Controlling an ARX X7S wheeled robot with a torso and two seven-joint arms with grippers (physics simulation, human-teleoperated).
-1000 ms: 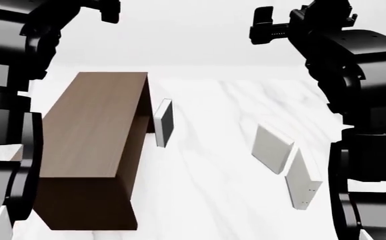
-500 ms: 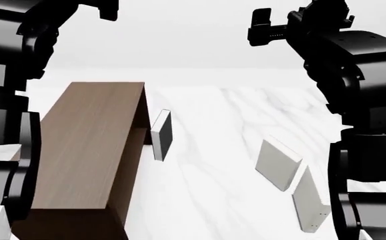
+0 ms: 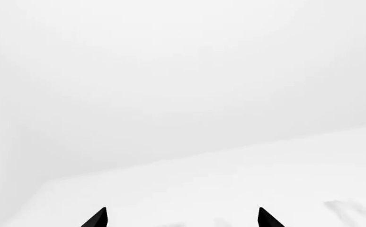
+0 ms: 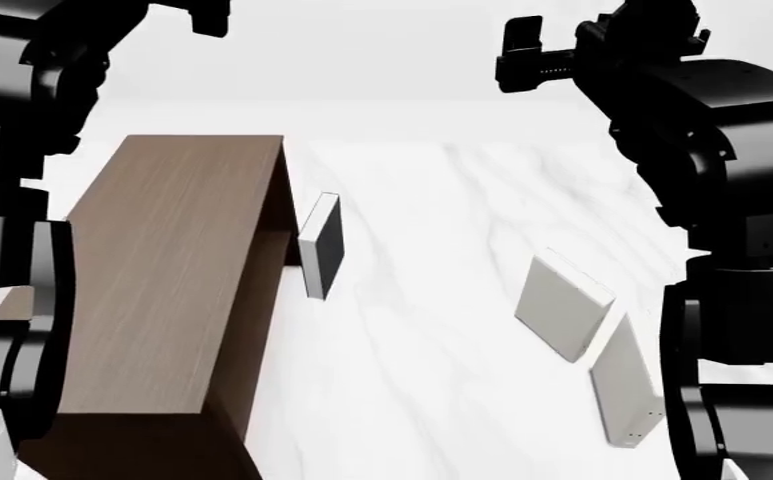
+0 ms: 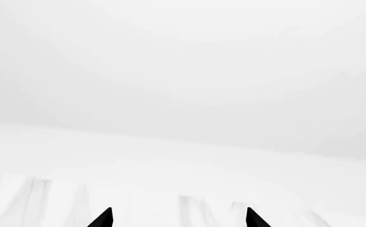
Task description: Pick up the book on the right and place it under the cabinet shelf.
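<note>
The book (image 4: 625, 383) is the rightmost of two pale books. It leans tilted on the white marble table (image 4: 413, 330) at the right, with tiny dark specks near its lower end. The dark brown cabinet shelf (image 4: 173, 290) stands at the left. Both arms are raised high above the table, far from the book. My right gripper (image 4: 525, 54) is near the top of the head view, and my left gripper (image 4: 207, 14) is at the top left. In the wrist views the left gripper (image 3: 181, 218) and the right gripper (image 5: 178, 218) have their fingertips wide apart with nothing between them.
A greyer pale book (image 4: 562, 304) leans just left of the task's book. A book with a black face (image 4: 323, 245) stands beside the cabinet's right side. The robot's black arm links fill both side edges of the head view.
The head view has shifted: the cabinet and books sit a little differently in frame, and the table's far edge is higher than half a second ago. Both grippers stay raised and open.
</note>
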